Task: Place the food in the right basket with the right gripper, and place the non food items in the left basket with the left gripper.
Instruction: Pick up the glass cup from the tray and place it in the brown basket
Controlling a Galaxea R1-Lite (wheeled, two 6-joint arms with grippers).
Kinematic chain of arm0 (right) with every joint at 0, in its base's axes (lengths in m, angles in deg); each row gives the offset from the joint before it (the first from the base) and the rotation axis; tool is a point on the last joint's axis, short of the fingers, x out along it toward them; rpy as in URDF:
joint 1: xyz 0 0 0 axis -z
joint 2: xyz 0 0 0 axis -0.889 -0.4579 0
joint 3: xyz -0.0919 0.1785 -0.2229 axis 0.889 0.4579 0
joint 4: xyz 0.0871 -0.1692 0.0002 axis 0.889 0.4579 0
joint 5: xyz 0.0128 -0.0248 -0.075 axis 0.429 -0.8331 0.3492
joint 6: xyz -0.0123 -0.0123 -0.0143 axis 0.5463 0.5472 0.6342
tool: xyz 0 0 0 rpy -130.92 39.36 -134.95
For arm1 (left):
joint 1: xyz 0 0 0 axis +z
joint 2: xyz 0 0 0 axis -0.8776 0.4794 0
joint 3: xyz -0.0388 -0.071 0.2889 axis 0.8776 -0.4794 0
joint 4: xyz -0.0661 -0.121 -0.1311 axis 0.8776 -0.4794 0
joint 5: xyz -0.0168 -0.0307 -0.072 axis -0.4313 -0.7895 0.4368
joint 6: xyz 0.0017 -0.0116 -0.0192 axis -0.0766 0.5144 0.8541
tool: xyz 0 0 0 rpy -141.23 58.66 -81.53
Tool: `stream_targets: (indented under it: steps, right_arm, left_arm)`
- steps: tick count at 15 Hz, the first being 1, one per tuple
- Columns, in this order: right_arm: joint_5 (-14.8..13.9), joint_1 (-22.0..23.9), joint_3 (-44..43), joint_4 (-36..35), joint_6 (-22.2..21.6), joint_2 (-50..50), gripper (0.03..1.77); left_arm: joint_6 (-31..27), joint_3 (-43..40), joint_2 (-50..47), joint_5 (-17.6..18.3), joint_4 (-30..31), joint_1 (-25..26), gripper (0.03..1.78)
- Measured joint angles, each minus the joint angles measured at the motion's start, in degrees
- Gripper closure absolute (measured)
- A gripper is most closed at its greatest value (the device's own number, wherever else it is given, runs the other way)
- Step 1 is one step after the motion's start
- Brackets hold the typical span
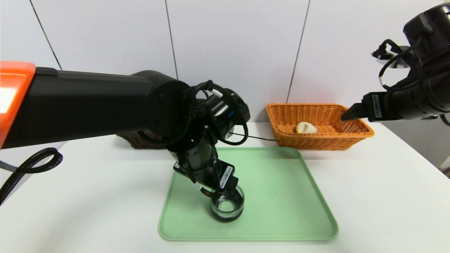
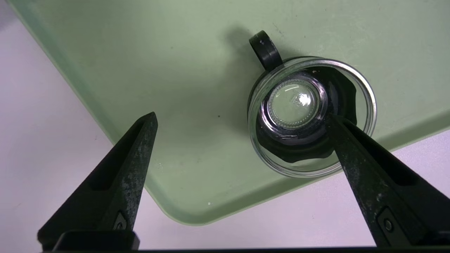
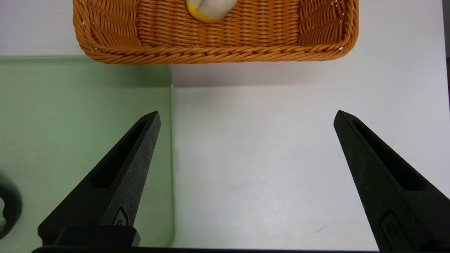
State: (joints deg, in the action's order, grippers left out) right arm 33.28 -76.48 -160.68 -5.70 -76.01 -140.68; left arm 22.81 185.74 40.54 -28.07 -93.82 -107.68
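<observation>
A clear glass cup with a black handle and a dark base stands upright near the front of the green tray. My left gripper points down at it and is open. In the left wrist view the left gripper has one fingertip over the cup's inside, the other over bare tray beside it. The right gripper hangs open and empty by the orange right basket, where a pale piece of food lies. The dark left basket is mostly hidden behind my left arm.
In the right wrist view the right gripper hovers over white table between the tray's edge and the orange basket, with the food at its far side. White wall panels stand behind the table.
</observation>
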Motion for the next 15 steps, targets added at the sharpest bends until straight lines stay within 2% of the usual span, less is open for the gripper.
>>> stream_targets:
  steps: [3, 6, 12, 15]
  right_arm:
    - [0.07, 0.22, 0.0, -0.02, 0.01, -0.18, 0.1]
    - [0.74, 0.28, 0.0, -0.02, 0.04, -0.49, 0.1]
    - [0.82, 0.63, 0.0, -0.09, 0.11, -0.79, 0.1]
    - [1.18, 0.65, -0.04, -0.15, 0.12, -1.1, 0.1]
  left_arm:
    - [-0.28, 0.0, 0.57, 1.29, -0.15, 0.16, 0.12]
    - [-0.26, 0.0, 1.27, 4.05, -0.17, 0.33, 0.12]
    - [-0.24, 0.02, 2.89, 4.51, 0.11, 2.08, 0.12]
    - [-0.35, 0.0, 3.3, 6.72, 0.02, 3.41, 0.12]
